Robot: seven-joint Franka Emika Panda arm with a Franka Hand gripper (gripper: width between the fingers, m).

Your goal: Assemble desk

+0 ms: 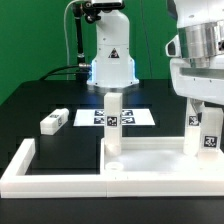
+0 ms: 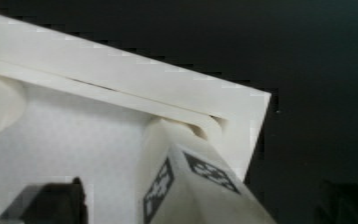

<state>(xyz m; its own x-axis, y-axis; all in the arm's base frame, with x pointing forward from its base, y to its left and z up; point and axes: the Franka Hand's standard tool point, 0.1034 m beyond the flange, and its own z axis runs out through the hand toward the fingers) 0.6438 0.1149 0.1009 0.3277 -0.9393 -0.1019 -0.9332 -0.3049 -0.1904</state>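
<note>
The white tabletop [image 1: 150,160] lies flat inside the fence. One white tagged leg [image 1: 114,120] stands upright at its corner on the exterior view's left. A second tagged leg [image 1: 208,135] stands at the corner on the exterior view's right, under my gripper [image 1: 205,110]. In the wrist view this leg [image 2: 194,175] rises from the tabletop corner [image 2: 87,110] between my fingers [image 2: 51,200], with a gap showing at the dark finger. My gripper [image 2: 197,205] looks open around the leg. A third leg [image 1: 54,122] lies loose on the black table.
The low white fence [image 1: 25,160] runs along the front and the exterior view's left. The marker board [image 1: 135,117] lies behind the tabletop. The arm's white base [image 1: 110,55] stands at the back. Another white tagged leg stands beside the gripper.
</note>
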